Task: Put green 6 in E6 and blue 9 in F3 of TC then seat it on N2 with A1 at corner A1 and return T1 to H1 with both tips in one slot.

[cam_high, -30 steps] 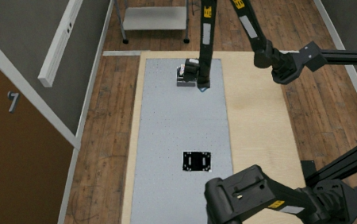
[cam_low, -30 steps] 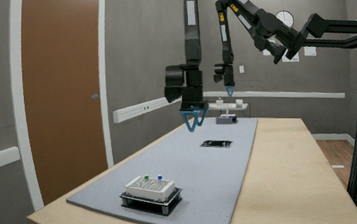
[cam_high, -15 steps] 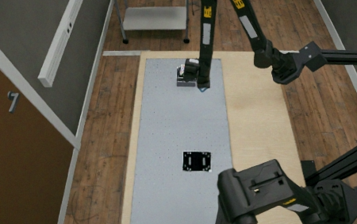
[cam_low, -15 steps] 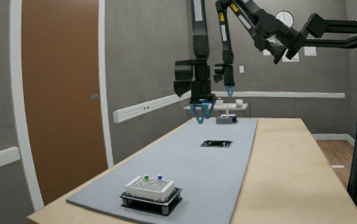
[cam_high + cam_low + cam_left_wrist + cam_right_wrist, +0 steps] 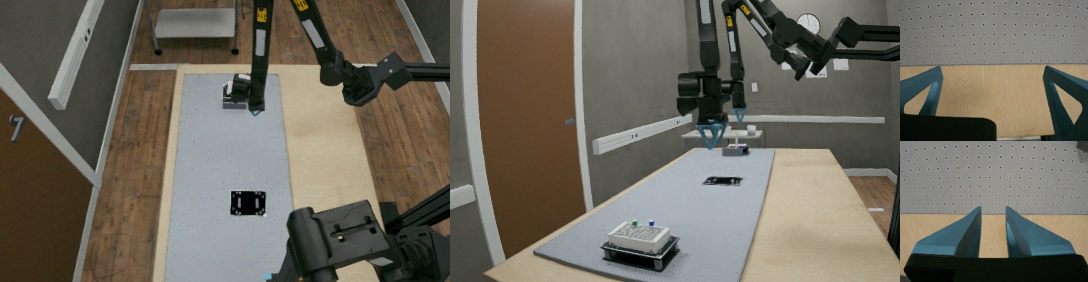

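"Where's the carrier [image 5: 639, 239]?"
"On the raised nest [image 5: 670, 245], green cap [image 5: 634, 223] and blue cap [image 5: 651, 223] showing, long side apparently across the table."
"Which arm's nearer?"
"Left gripper [image 5: 268, 276] [image 5: 710, 146] [image 5: 993, 67]: fingers wide, empty, well above the nest's level and toward its flat black neighbour [image 5: 248, 203] [image 5: 723, 181]. Right gripper [image 5: 256, 113] [image 5: 740, 121] [image 5: 993, 207] is far beyond, narrowly parted, empty."
"Room?"
"Bare mat borders the nest; I'd retreat upward, avoiding its edges."

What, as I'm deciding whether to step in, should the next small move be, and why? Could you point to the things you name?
Probably ease the open, empty left gripper [image 5: 268, 276] [image 5: 710, 147] [image 5: 993, 67] toward its base: the carrier [image 5: 639, 240] appears seated on the raised nest [image 5: 673, 245], with green [image 5: 634, 223] and blue [image 5: 651, 223] caps showing.
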